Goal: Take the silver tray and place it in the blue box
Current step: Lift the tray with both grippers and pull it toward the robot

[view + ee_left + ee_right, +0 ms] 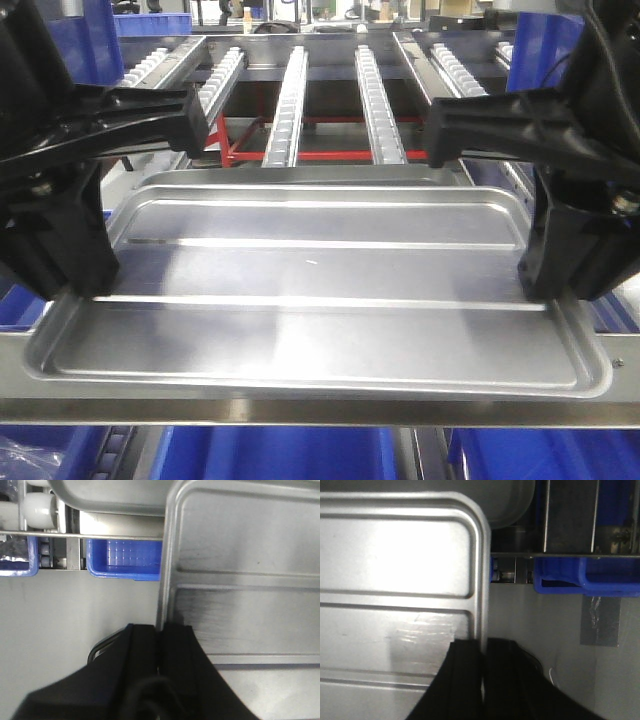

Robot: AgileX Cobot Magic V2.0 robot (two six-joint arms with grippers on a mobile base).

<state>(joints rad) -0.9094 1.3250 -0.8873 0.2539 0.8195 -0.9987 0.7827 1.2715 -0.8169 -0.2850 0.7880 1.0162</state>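
The silver tray (320, 270) lies level across the middle of the front view, its two long ridges running left to right. My left gripper (88, 292) is shut on the tray's left rim, and in the left wrist view its black fingers (145, 645) pinch that rim (162, 580) from both sides. My right gripper (545, 292) is shut on the right rim, which is clamped between the fingers (465, 660) in the right wrist view, beside the tray (395, 555). Blue box plastic (280, 455) shows low down, under the tray's front edge.
A flat stainless rail (320, 410) runs just in front of the tray. Roller tracks (290, 100) and a red frame (300, 155) lie behind. Another metal tray edge (110, 495) sits beyond. Smaller blue bins (125, 560) (585, 577) flank it over grey floor.
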